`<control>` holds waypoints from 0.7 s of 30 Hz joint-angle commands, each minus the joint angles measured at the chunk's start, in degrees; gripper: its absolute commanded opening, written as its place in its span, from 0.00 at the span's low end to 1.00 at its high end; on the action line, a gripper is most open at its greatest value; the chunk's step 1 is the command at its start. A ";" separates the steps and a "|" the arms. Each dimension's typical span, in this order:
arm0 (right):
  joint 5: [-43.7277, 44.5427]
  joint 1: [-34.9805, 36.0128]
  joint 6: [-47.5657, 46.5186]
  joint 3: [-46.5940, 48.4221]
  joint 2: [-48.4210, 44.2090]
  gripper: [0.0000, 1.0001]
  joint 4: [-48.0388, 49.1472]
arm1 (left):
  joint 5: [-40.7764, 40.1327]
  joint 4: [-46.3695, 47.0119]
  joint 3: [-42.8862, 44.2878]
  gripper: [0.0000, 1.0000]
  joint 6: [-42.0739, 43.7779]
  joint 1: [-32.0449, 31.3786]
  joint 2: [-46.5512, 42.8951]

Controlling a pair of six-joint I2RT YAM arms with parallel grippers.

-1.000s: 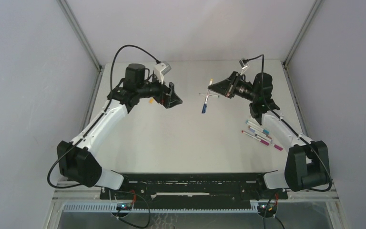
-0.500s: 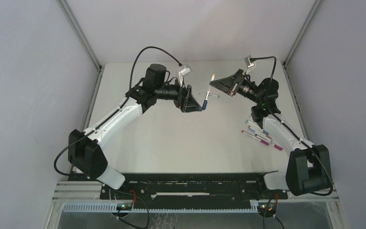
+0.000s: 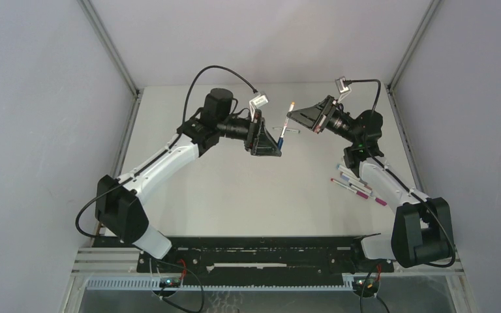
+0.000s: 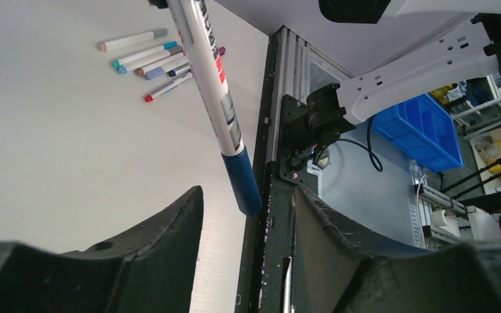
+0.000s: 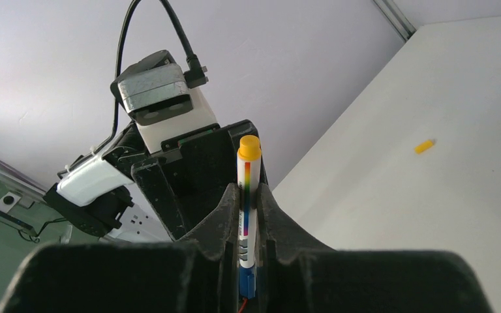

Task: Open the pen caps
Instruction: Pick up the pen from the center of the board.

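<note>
My right gripper [image 3: 289,120] [image 5: 248,192] is shut on the barrel of a white pen [image 3: 286,124] [image 5: 244,208] and holds it in the air above the table. The pen's orange-yellow end [image 5: 248,147] points up and away. Its blue pen cap [image 3: 279,141] [image 4: 242,184] points down toward my left gripper [image 3: 271,142] [image 4: 248,195]. The left gripper's jaws stand open on either side of the blue cap's tip, with a gap on each side. Several more pens [image 3: 356,185] [image 4: 151,60] lie in a loose bunch on the table's right side.
A loose yellow cap [image 5: 425,145] lies on the table. One more pen [image 3: 289,130] lies flat under the held one. The black base rail [image 4: 278,150] runs along the table's near edge, and a blue bin [image 4: 424,124] stands off the table.
My left arm has swung right, bringing its gripper up to the blue cap, and its jaws have narrowed. My right gripper has shifted slightly up and right, still holding the pen.
</note>
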 commanded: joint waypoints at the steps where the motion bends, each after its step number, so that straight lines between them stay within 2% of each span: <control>1: -0.49 0.47 0.91 -0.15 -1.94 0.00 4.19 | 2.93 2.37 3.39 0.54 -1.40 -0.74 0.78; 8: -0.86 0.66 1.08 -0.37 -1.83 0.00 4.74 | 2.77 2.37 4.01 0.29 -1.52 -0.94 1.11; 12: -1.21 0.90 1.04 -0.31 -1.59 0.00 5.00 | 2.52 2.28 4.51 0.19 -1.68 -0.94 1.15; 15: -1.40 1.01 0.91 -0.32 -1.31 0.00 5.11 | 2.67 2.28 4.70 0.03 -1.89 -0.96 1.11; 18: -1.89 0.78 0.42 -0.31 -1.30 0.00 5.32 | 2.56 1.51 4.61 0.00 -1.01 -0.94 0.80; 19: -2.25 0.57 -0.04 -0.34 -1.42 0.02 5.46 | 2.27 0.96 4.50 0.00 -0.42 -0.94 0.62; 21: -3.43 -0.24 -1.08 -0.08 -1.75 0.19 4.58 | 1.25 -2.17 4.82 0.00 2.57 -0.94 0.00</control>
